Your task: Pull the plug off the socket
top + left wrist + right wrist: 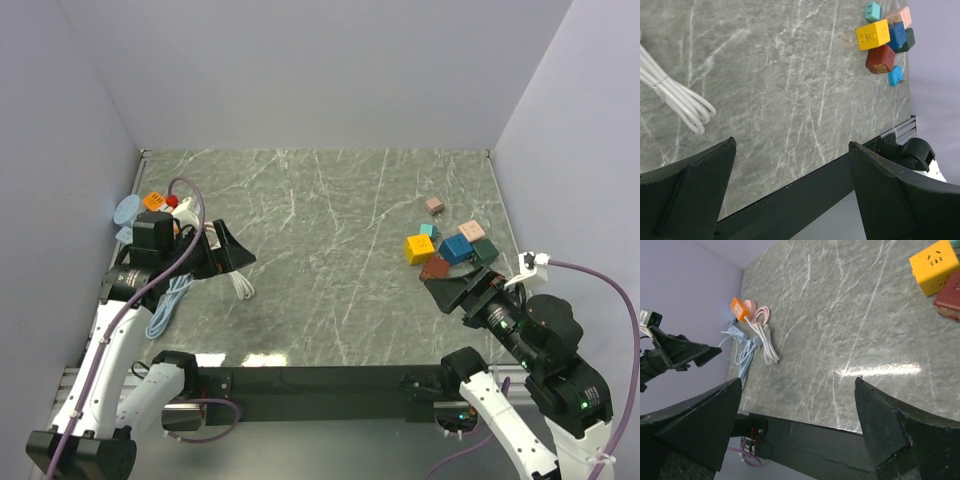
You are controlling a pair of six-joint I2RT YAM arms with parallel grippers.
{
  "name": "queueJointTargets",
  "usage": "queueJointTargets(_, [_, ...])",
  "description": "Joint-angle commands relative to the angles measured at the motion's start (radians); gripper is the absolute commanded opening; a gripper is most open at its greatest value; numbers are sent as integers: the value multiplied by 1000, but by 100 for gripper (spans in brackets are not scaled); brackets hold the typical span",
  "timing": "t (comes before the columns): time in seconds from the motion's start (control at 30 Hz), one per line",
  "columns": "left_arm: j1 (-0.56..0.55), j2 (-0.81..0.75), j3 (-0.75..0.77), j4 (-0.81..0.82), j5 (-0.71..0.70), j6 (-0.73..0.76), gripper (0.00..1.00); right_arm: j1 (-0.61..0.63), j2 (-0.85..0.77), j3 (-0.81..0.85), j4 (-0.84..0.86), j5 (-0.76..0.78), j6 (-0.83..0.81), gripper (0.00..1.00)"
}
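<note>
Near the white cable (pixel 677 97), left hand (pixel 791 144) hangs (fingers (pixel 700 185) spread wide).

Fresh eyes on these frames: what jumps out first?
The cluster of coloured cubes on the right side of the table, just ahead of the right gripper, with the yellow cube brightest. Then the tangle of cables by the left wall, an orange socket at its far end, next to the left gripper. Both grippers are open and hold nothing.
</note>
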Motion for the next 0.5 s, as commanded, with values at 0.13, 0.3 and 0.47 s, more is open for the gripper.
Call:
queueJointTargets(0.13, [-26,-8,52,40,46,42,99,6,0,75,-64,75,-11,100])
queueJointTargets(0.3, [-26,-2,69,34,53,62,99,6,-7,106,-58,92,-30,100])
queueJointTargets(0.47, [-26,1,75,42,35,62,99,6,6,106,-56,102,-31,100])
